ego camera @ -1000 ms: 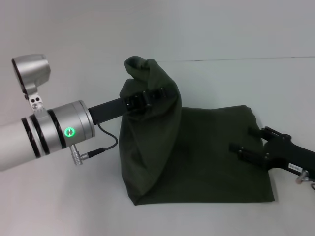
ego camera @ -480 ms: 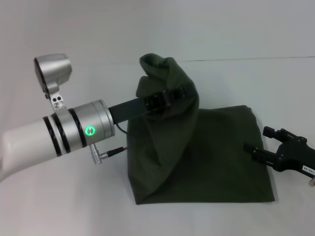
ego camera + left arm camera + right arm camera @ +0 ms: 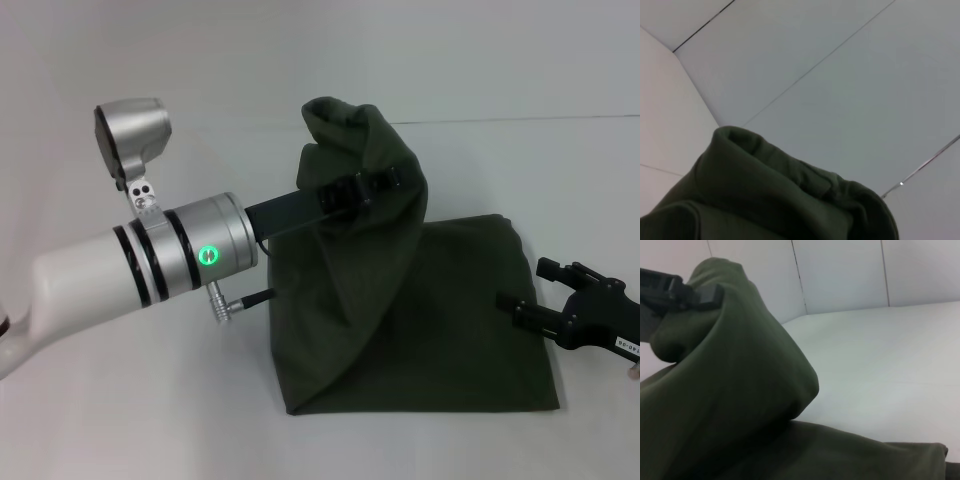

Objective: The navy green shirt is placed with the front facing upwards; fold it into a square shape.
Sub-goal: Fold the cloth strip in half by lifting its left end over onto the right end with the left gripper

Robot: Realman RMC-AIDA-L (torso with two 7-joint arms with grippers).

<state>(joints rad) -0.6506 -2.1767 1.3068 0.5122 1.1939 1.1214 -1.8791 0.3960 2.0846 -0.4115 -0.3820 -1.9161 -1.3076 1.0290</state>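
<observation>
Left gripper [image 3: 365,187] clamped on a bunched fold of the shirt [image 3: 440,320], holding it raised above the table [image 3: 120,400] — the rest of the shirt lies flat, already folded over. Right gripper [image 3: 545,295] sits low at the shirt's right edge, fingers apart, gripping nothing.

Even, soft light falls from above; the white table [image 3: 120,420] is bright and almost shadowless. The shirt [image 3: 400,300] reads very dark, its folds showing only as faint tone changes, with a thin shadow along its near edge. The left arm's metal cuff [image 3: 205,245] carries mild highlights and a green lamp glow. Both wrist views are soft, the close cloth out of focus.
</observation>
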